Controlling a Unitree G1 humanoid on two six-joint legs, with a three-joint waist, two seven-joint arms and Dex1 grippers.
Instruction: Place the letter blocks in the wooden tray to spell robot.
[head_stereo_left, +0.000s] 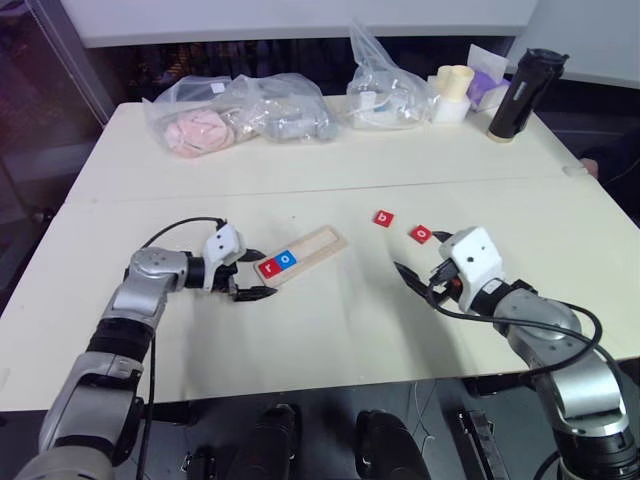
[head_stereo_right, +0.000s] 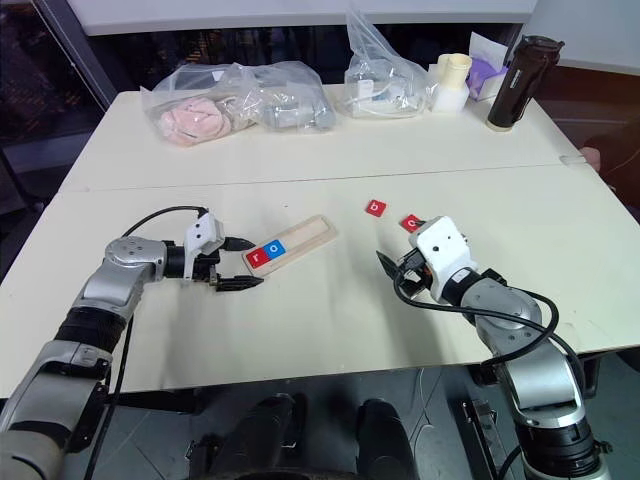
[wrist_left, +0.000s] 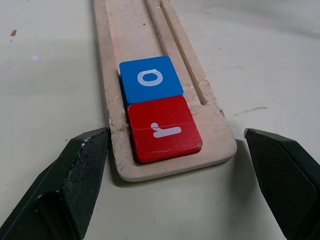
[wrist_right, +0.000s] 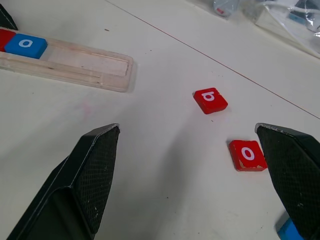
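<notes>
On the pale table (head_stereo_left: 330, 330), the red o tile (wrist_right: 210, 100) lies just ahead of the right gripper (wrist_right: 200, 165), fingers spread empty; the left gripper (wrist_left: 175, 175) gapes at the wooden tray (wrist_left: 125, 30).

On a pale table (head_stereo_right: 330, 320), the wooden tray (head_stereo_right: 300, 240) lies at a slant w/ a red block (head_stereo_right: 261, 257) & a blue block (head_stereo_right: 277, 248) side by side at its near-left end; the left gripper (head_stereo_right: 240, 262) sits just left of that end, fingers spread apart, the tray's end between their tips. Right of the tray, a red "b" block (head_stereo_right: 376, 208) & another red block (head_stereo_right: 411, 222) lie loose, w/ the right gripper (head_stereo_right: 392, 268) near them, fingers apart & empty. At the far edge: clear plastic bags (head_stereo_right: 240, 100), a white cup (head_stereo_right: 450, 80) & a black bottle (head_stereo_right: 517, 82).
</notes>
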